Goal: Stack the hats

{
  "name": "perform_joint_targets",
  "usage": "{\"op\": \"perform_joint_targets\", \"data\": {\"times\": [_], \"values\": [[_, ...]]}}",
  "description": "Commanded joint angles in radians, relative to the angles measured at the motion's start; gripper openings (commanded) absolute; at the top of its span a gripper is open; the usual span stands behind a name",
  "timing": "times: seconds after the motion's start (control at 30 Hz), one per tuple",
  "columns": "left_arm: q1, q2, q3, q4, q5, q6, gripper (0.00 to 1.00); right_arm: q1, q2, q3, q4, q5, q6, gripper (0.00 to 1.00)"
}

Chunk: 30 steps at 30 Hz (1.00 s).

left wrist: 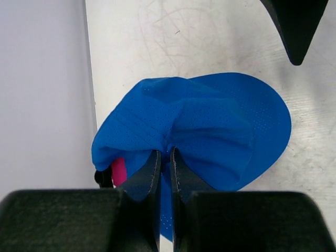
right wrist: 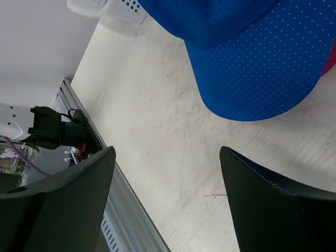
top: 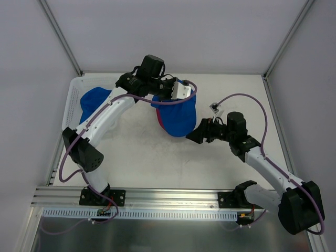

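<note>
A bright blue hat is held up above mid-table with its brim toward the near side, over a magenta-pink hat that shows only as a sliver. My left gripper is shut on the blue hat's crown. In the left wrist view the fabric bunches between the fingers, and pink peeks out beneath. My right gripper stands open just off the brim, holding nothing. In the right wrist view the brim lies ahead of the open right gripper. Another blue hat lies in the basket.
A white slatted basket sits at the table's far left, its corner also in the right wrist view as the basket. The aluminium rail with the arm bases runs along the near edge. White walls close in the back and sides.
</note>
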Motion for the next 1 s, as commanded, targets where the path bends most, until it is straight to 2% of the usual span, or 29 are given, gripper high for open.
{"op": "perform_joint_targets", "data": {"times": [0.0,0.2,0.33,0.47,0.53,0.6,0.73,0.93,0.97], "values": [[0.009,0.028,0.025,0.008,0.090,0.100,0.00,-0.019,-0.014,0.031,-0.009,-0.020,-0.048,0.86],[0.026,0.013,-0.006,0.000,0.154,0.180,0.02,-0.025,-0.008,0.028,-0.027,-0.025,-0.065,0.86],[0.051,0.034,-0.001,-0.005,0.200,0.177,0.06,-0.028,0.027,0.042,-0.027,-0.028,-0.081,0.85],[0.063,0.031,-0.038,-0.006,0.212,0.174,0.17,-0.039,0.061,0.067,-0.027,-0.026,-0.092,0.85],[0.063,0.025,-0.047,-0.006,0.212,0.165,0.26,-0.042,0.074,0.085,-0.027,-0.025,-0.094,0.85],[0.068,0.016,-0.044,-0.005,0.218,0.123,0.35,-0.048,0.089,0.097,-0.027,-0.023,-0.097,0.85],[0.079,-0.010,-0.027,-0.003,0.243,0.036,0.45,-0.060,0.116,0.132,-0.026,0.014,-0.108,0.84],[0.130,-0.030,0.020,-0.005,0.254,-0.147,0.52,-0.069,0.193,0.206,-0.024,0.073,-0.154,0.84],[0.140,-0.035,0.034,-0.002,0.264,-0.197,0.56,-0.068,0.202,0.215,-0.023,0.086,-0.167,0.84]]}}
